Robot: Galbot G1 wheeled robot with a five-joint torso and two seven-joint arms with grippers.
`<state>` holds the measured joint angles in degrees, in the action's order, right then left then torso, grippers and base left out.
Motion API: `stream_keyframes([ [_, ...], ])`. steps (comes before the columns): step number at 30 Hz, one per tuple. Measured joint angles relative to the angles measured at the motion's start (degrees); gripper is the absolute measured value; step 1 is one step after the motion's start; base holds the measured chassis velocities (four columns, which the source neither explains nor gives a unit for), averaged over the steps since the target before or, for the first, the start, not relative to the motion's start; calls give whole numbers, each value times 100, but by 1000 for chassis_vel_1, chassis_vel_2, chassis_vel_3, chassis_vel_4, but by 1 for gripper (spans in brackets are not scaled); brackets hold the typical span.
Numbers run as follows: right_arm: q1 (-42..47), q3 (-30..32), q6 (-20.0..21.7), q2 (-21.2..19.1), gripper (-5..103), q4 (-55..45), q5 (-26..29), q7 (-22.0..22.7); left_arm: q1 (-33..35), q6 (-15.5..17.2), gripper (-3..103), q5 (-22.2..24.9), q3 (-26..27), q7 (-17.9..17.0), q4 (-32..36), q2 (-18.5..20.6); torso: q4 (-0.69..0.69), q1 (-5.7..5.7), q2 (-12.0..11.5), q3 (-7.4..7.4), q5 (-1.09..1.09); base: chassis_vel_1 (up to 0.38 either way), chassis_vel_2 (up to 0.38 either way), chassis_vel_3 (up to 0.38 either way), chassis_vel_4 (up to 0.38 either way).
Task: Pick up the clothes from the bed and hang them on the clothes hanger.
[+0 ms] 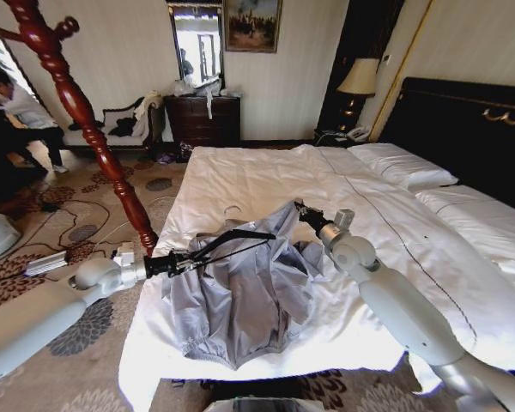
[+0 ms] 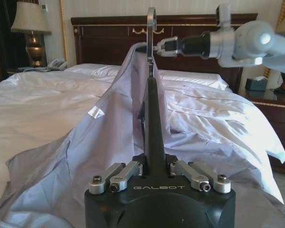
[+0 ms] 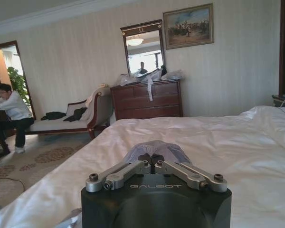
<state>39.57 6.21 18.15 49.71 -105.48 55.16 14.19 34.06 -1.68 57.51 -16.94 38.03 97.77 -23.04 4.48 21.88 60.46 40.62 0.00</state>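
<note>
The light grey-blue clothes (image 1: 240,300) lie bunched at the near edge of the bed (image 1: 266,172), with the collar end lifted off the duvet. My left gripper (image 1: 178,262) is shut on the end of the thin black clothes hanger (image 1: 236,239), which reaches across to the raised collar. In the left wrist view the clothes hanger (image 2: 154,118) rises from my left gripper (image 2: 154,166), and the clothes (image 2: 104,147) drape over one side of it. My right gripper (image 1: 300,209) is shut on the collar fabric and holds it up beside the hook. The right wrist view shows my right gripper (image 3: 152,160) pinching a fold of the clothes (image 3: 154,147).
A red-brown wooden coat stand (image 1: 86,112) leans at the bed's left corner. Cables and a power strip (image 1: 47,262) lie on the patterned carpet. A dark dresser (image 1: 204,118) and a chaise (image 1: 112,129) stand along the far wall. The black headboard (image 1: 472,129) lies to the right.
</note>
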Motion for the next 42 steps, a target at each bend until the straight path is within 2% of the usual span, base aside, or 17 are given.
stream_keyframes([
  [2, 21, -24, 47, -36, 0, -191, 156, 68, -216, 45, 18, 30, -179, -158, -115, -226, -2, 0, 0, 0, -2, 0, 0, 0, 0],
  [6, 83, -32, 82, -90, 0, -389, 221, 95, -387, 100, 18, 96, -235, -257, -230, -406, 1, 0, 0, 0, -1, 0, 0, 0, 0],
  [9, 88, -15, 88, -105, 0, -431, 261, 108, -431, 104, 18, 91, -264, -261, -274, -418, 1, 0, 0, 0, 1, 0, 0, 0, 0],
  [11, 86, 16, 100, -122, 0, -461, 363, 134, -491, 104, 18, 83, -336, -269, -319, -430, -5, 0, 0, 0, 1, 0, 0, 0, 0],
  [14, 63, 34, 115, -137, 0, -497, 471, 162, -649, 105, 18, 85, -499, -314, -373, -532, -5, -1, 0, 0, 0, 0, 0, 0, 0],
  [16, -22, 23, 137, -134, 0, -530, 600, 195, -928, 117, 18, 115, -772, -367, -392, -715, 1, 0, 0, 0, 0, 0, 0, 0, 0],
  [20, -107, -13, 168, -127, 0, -573, 746, 232, -1208, 147, 18, 216, -1009, -467, -393, -905, 1, 0, 0, 0, 0, 0, 0, 0, 0],
  [23, -135, -21, 186, -132, 0, -598, 838, 245, -1420, 259, 18, 464, -1231, -549, -218, -1022, -2, 0, 0, 0, 1, 0, 0, 0, 0],
  [31, -67, 43, 231, -134, 0, -671, 1145, 352, -1562, 271, 18, 518, -1328, -737, -384, -1263, -2, 0, 0, 0, 0, 0, 0, 0, 0],
  [42, -63, -3, 357, -53, 0, -1259, 1856, 738, -1780, 253, 18, 691, -1355, -922, -784, -1630, -1, 0, 0, 0, 0, 0, 0, 0, 0],
])
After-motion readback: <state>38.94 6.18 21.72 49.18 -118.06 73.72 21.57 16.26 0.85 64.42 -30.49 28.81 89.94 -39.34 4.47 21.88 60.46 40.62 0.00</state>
